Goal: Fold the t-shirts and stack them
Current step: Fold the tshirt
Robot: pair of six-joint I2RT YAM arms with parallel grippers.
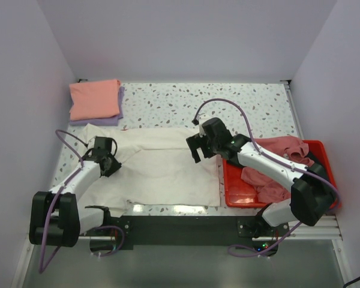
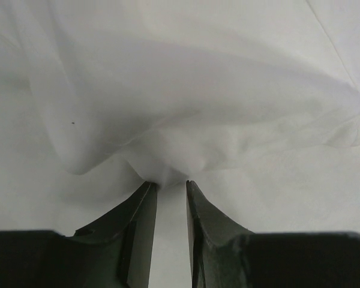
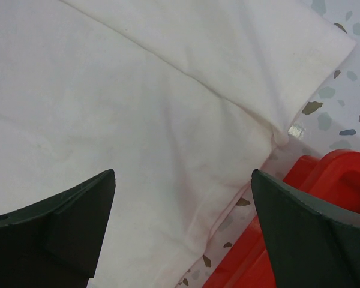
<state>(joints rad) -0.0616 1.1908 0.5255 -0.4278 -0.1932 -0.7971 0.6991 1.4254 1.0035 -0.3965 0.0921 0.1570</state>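
Dark, wedge-shaped fingers of the left claw [image 2: 170, 187] stand almost together at the bottom of the left wrist view. They are closing on a small raised pinch of the cream-white t-shirt [image 2: 180, 90]. From that pinch the soft, matte cotton swells upward into a smooth rounded fold with grey shadow beneath it.

In the right wrist view the right claw [image 3: 183, 174] is released, one finger in the lower left corner and the other in the lower right. It is over the shirt's edge, where a flat layer with a straight hem crosses toward the upper right; it does not touch the cloth. A glossy corner of the red plastic tray [image 3: 324, 180] sits at the lower right, just beside the fabric.

From above, the large shirt lies spread, lightly wrinkled, across the lower middle of the speckled terrazzo counter [image 1: 228, 108], with one claw near each of its side edges. Crumpled dusty rose tees [image 1: 270, 180] fill the tray. In the upper left, a folded salmon-pink tee [image 1: 95, 99] rests on a lavender tee [image 1: 99, 122].
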